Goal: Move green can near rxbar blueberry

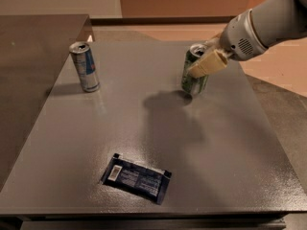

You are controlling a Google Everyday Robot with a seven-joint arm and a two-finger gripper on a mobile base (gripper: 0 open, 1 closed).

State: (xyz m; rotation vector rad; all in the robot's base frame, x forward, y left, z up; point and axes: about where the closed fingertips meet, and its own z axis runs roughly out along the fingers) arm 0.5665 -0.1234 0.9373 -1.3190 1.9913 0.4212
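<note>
— Where is the green can point(193, 80)?
— Far right of the grey surface point(230, 147): green body, pale markings, silver top, slightly tilted. The gripper point(200, 63) has its tan fingers point(210, 63) clamped on it.
— Any readable writing?
— None. The rxbar blueberry point(135, 178), navy with a white patch, lies well apart, near the front.

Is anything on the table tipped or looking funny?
Yes, a little. The green can at the far right of the table leans, its top tipped to the right, with the claw gripping it near the top. The blue-and-silver can stands upright, the rxbar blueberry lies flat near the front edge, and nothing is spilled.
</note>
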